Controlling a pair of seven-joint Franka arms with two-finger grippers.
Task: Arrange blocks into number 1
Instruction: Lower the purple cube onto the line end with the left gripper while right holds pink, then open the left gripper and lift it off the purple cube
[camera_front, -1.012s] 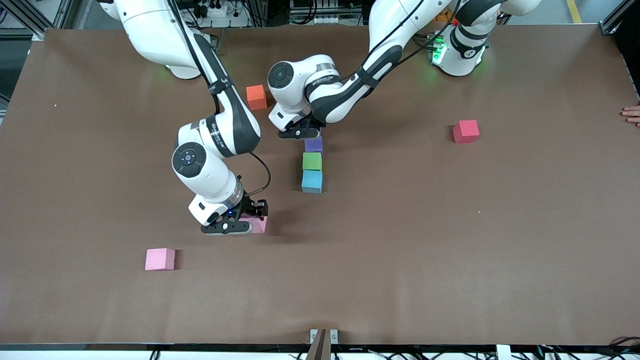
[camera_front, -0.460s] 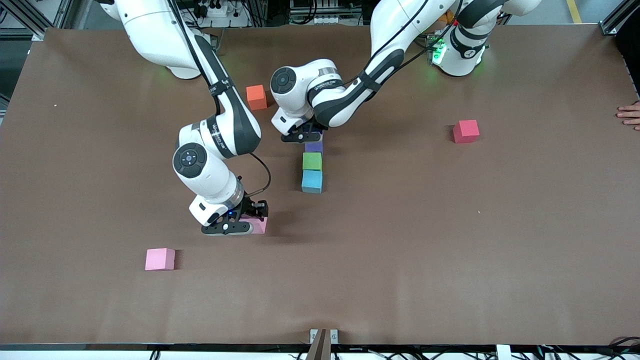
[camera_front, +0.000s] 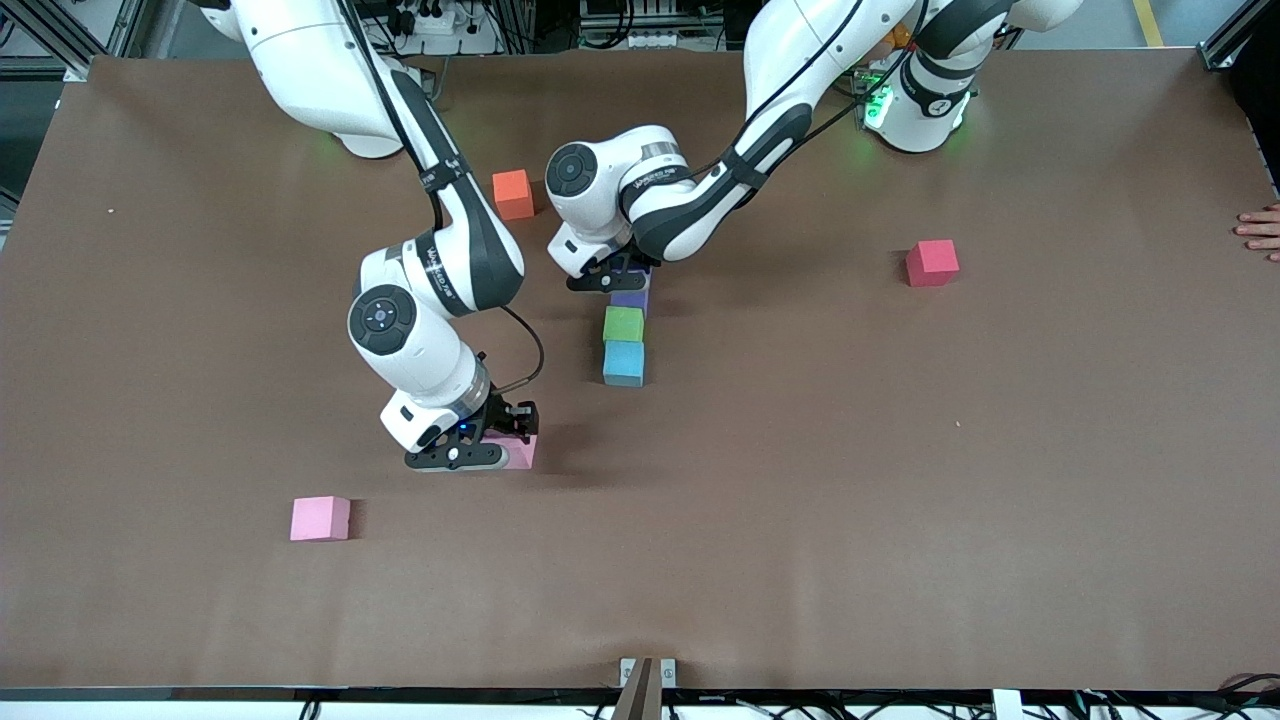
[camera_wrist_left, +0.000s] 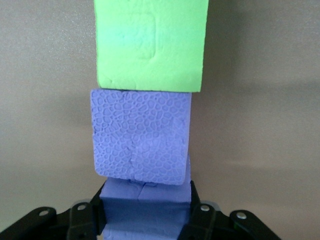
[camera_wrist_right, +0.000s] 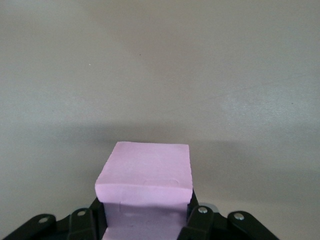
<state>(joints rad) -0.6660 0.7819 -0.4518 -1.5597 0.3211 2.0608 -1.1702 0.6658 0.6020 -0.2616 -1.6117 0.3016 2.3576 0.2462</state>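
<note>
My left gripper has crept toward the column since a second ago, pinching a purple block beside the second purple block, which sits at twelve o'clock of the green block and light blue block. My right gripper pinches a pink block; another pink block lies at its eight o'clock.

Left gripper, holding purple matte foam cube, moved nearer toward second purple foam cube, now covering more of it. Right gripper shifted slightly.
</note>
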